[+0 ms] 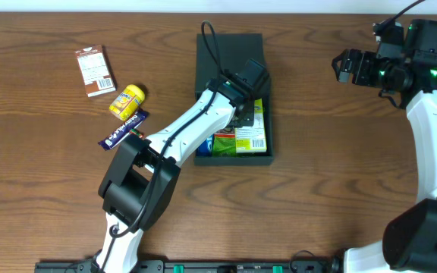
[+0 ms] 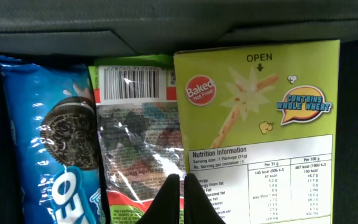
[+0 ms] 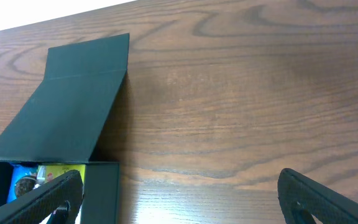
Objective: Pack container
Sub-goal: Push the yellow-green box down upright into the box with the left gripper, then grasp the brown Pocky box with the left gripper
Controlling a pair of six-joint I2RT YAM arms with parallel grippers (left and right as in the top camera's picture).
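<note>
The dark container (image 1: 202, 91) stands at the table's middle with its flat lid (image 1: 230, 47) folded open to the far side. Inside lie a blue Oreo pack (image 2: 48, 137), a clear gummy packet (image 2: 138, 130) and a lime-green snack box (image 2: 260, 112), side by side. My left gripper (image 1: 245, 115) is down inside the container. Its fingers (image 2: 182, 182) are shut together over the seam between the gummy packet and the green box, holding nothing. My right gripper (image 1: 342, 67) hovers at the far right, open wide (image 3: 179, 180) and empty. The container's lid (image 3: 82, 106) shows to its left.
Left of the container lie a brown snack box (image 1: 95, 70), a yellow packet (image 1: 127, 101) and a dark blue bar (image 1: 124, 129). The left arm stretches diagonally from the front left past the blue bar to the container.
</note>
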